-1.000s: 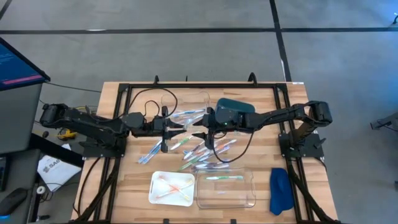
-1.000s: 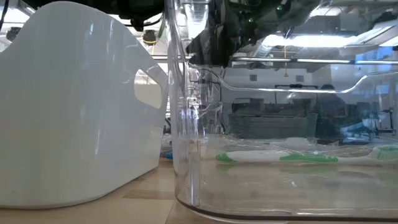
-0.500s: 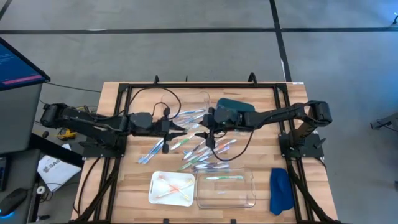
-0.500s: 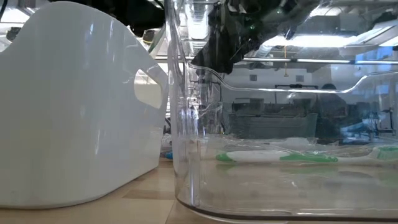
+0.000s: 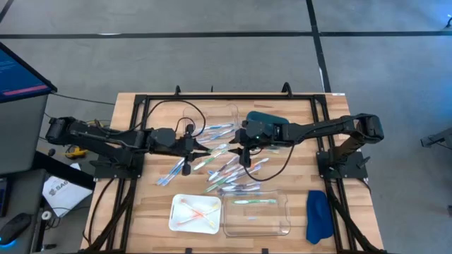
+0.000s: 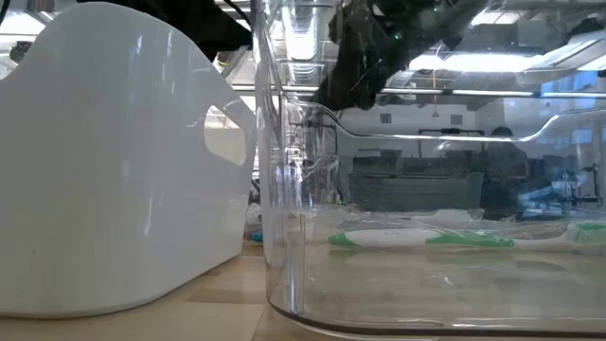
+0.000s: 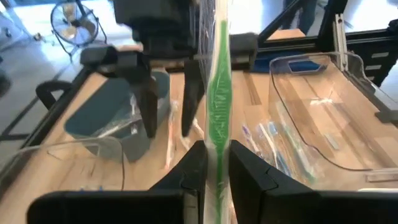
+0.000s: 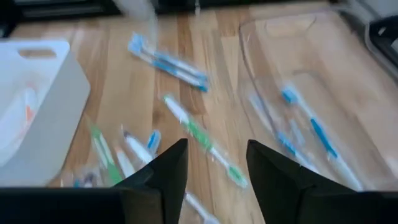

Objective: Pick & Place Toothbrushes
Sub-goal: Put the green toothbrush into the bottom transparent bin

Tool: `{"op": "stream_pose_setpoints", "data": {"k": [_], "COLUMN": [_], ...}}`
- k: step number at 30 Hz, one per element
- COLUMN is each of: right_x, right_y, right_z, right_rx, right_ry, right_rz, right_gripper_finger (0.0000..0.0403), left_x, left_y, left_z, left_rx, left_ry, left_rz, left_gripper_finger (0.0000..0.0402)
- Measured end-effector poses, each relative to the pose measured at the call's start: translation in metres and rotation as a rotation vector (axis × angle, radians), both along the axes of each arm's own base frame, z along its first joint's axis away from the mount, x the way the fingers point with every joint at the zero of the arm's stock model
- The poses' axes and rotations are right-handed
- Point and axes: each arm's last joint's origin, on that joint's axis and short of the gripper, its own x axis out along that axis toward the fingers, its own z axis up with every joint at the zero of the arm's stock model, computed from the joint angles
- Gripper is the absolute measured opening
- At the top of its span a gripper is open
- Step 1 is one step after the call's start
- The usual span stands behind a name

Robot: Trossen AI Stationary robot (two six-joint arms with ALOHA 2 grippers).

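Observation:
Several toothbrushes (image 5: 227,171) in clear wrappers, blue, green and white, lie loose on the wooden table's middle. My left gripper (image 5: 205,149) hangs above their left side, shut on a green toothbrush (image 7: 217,93). Facing it from the right, my right gripper (image 5: 244,154) is open over the pile with nothing between its fingers (image 8: 169,171); a green-and-white toothbrush (image 8: 202,140) lies on the table below it. One green toothbrush (image 5: 254,202) lies flat in the near clear tray (image 5: 282,219). Orange ones lie in the white tray (image 5: 176,222). My left gripper pinches the wrapped green toothbrush's handle (image 7: 217,163) between its two fingers (image 7: 194,171). The fingers come from the table's left, slanting a little down, and lie along the toothbrush. Its long free end sticks out past the fingertips toward the right gripper, clear of the table.
A far clear tray (image 5: 232,113) holds blue toothbrushes. A teal bin (image 5: 272,118) sits beside the right arm. A blue cloth (image 5: 318,215) lies near the front right corner. In the low view the white tray (image 6: 114,170) and the clear tray's wall (image 6: 284,189) fill the foreground.
My right gripper has drawn back toward the table's right edge, away from the left gripper, and tipped more downward over the pile. My left gripper has come down a little with the green toothbrush and tipped at the wrist.

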Motion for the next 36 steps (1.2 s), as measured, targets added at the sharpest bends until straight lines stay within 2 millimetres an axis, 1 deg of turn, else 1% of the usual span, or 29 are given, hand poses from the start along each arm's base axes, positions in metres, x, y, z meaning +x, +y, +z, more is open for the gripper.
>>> {"op": "stream_pose_setpoints", "data": {"k": [2,4,6,9,11,13,15,17,21,24,29,36], "right_x": [0.000,-0.005,-0.004,-0.009,-0.008,-0.013,-0.013,-0.017,-0.020,-0.018,-0.013,-0.011], "right_y": [0.000,0.000,0.000,0.000,0.000,0.000,-0.002,-0.002,-0.004,-0.002,0.007,0.019], "right_z": [0.002,0.004,0.007,0.007,0.011,0.010,0.011,0.014,0.018,0.022,0.030,0.034], "right_rx": [0.000,0.000,-0.006,-0.013,-0.020,-0.020,-0.030,-0.035,-0.066,-0.112,-0.196,-0.264], "right_ry": [-0.004,0.011,-0.007,0.030,0.004,0.039,0.034,0.049,0.044,0.001,-0.080,-0.113], "right_rz": [-0.001,-0.002,0.002,0.009,0.012,0.011,0.007,0.009,-0.021,-0.049,-0.067,-0.069], "right_gripper_finger": [0.0152,0.0146,0.0141,0.0134,0.0130,0.0127,0.0124,0.0121,0.0118,0.0118,0.0118,0.0118], "left_x": [0.000,0.004,0.005,0.012,0.016,0.022,0.024,0.025,0.025,0.025,0.025,0.023], "left_y": [0.000,0.000,-0.001,-0.002,-0.003,-0.004,-0.004,-0.005,-0.006,-0.006,-0.006,-0.006], "left_z": [-0.003,-0.005,-0.009,-0.016,-0.018,-0.017,-0.021,-0.023,-0.024,-0.024,-0.024,-0.028], "left_rx": [0.001,0.002,0.000,-0.009,-0.015,-0.019,-0.020,-0.027,-0.048,-0.049,-0.051,-0.065], "left_ry": [0.042,0.081,0.144,0.218,0.242,0.241,0.283,0.305,0.317,0.320,0.321,0.360], "left_rz": [0.001,0.001,-0.001,-0.028,-0.045,-0.056,-0.063,-0.078,-0.113,-0.113,-0.112,-0.102], "left_gripper_finger": [0.0038,0.0038,0.0038,0.0038,0.0038,0.0038,0.0038,0.0038,0.0038,0.0038,0.0038,0.0038]}}
